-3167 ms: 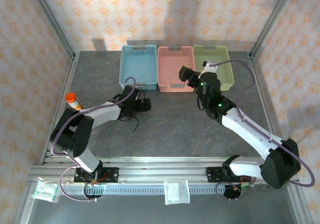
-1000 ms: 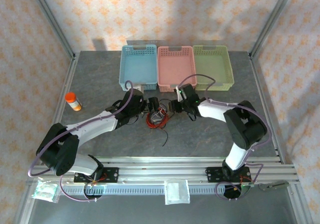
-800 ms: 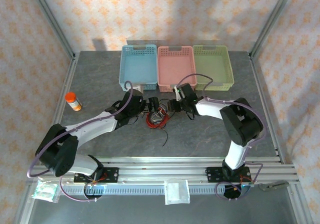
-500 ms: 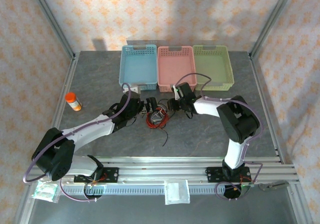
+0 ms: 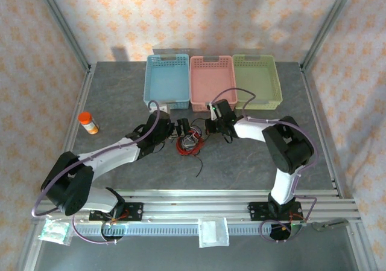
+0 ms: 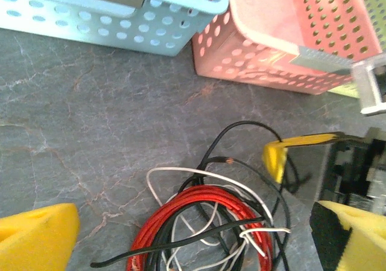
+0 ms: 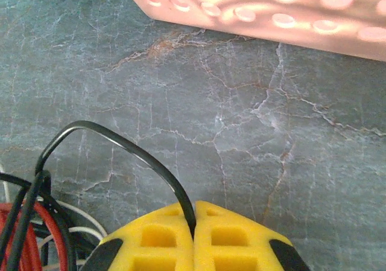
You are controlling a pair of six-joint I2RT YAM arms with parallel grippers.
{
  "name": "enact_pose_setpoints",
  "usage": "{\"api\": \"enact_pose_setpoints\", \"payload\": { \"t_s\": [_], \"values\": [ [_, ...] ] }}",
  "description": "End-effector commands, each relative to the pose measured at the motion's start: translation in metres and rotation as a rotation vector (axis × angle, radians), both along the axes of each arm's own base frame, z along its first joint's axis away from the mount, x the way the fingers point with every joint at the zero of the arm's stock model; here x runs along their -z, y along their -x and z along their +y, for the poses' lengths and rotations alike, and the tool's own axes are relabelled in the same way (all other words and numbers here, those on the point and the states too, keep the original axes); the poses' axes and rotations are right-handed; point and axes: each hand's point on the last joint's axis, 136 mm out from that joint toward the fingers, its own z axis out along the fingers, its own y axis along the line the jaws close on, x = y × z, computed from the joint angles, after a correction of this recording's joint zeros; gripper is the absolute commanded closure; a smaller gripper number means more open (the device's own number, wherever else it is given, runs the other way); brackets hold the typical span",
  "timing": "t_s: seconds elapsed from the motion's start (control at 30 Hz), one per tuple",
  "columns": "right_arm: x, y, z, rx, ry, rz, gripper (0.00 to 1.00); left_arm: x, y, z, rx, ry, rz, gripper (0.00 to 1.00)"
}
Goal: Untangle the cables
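Grey stone-look table (image 5: 259, 156) is sitting inside an aluminium frame with orange-patterned wallpaper running behind and down both sides. In the overhead view, plenty of bare tabletop is lying open to the right of the arms and below the bundle. The upper side is getting tight, since the baskets are sitting close above both grippers.

Three perforated baskets are lining up along the top of the table: blue basket (image 5: 167, 81), pink basket (image 5: 212, 81) and green basket (image 5: 256, 78), touching side by side. Their floors are looking bare from above, as far as I can tell. An orange-capped bottle (image 5: 88, 122) is standing alone at the left of the frame, well apart from everything. Two pale packets (image 5: 213, 232) are lying on the rail strip at the bottom.

The cables (image 5: 189, 143) are lying on the table at the centre, just below the gap between the blue and pink baskets: a red coil with black and white wires looping through it, and one black tail trailing toward the bottom of the frame.

The left gripper (image 5: 182, 128) is hanging over the bundle with its jaws spread wide, holding nothing. The right gripper (image 7: 194, 226) is pinching its yellow pads (image 7: 157, 241) together on a black wire (image 7: 120, 144), which is arching off to the left toward the coil.
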Motion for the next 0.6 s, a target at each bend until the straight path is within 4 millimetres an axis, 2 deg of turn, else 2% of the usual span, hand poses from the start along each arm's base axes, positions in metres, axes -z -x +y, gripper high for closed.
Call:
{"api": "enact_pose_setpoints", "payload": {
  "t_s": [0.0,0.1,0.27,0.57],
  "values": [
    [-0.027,0.0,0.0,0.009,-0.04,-0.052,1.0,0.003,-0.006,0.003,-0.016,-0.023,0.006,0.01],
    [-0.037,0.005,-0.001,0.008,-0.058,-0.06,1.0,0.008,-0.006,0.001,-0.012,-0.022,0.019,0.01],
    [-0.052,0.014,0.001,-0.003,-0.098,-0.063,1.0,0.013,-0.008,-0.014,0.034,-0.022,0.026,0.01],
    [-0.064,0.022,-0.004,0.005,-0.117,-0.071,1.0,0.006,-0.017,-0.049,0.088,-0.029,-0.007,0.01]
  ]
}}
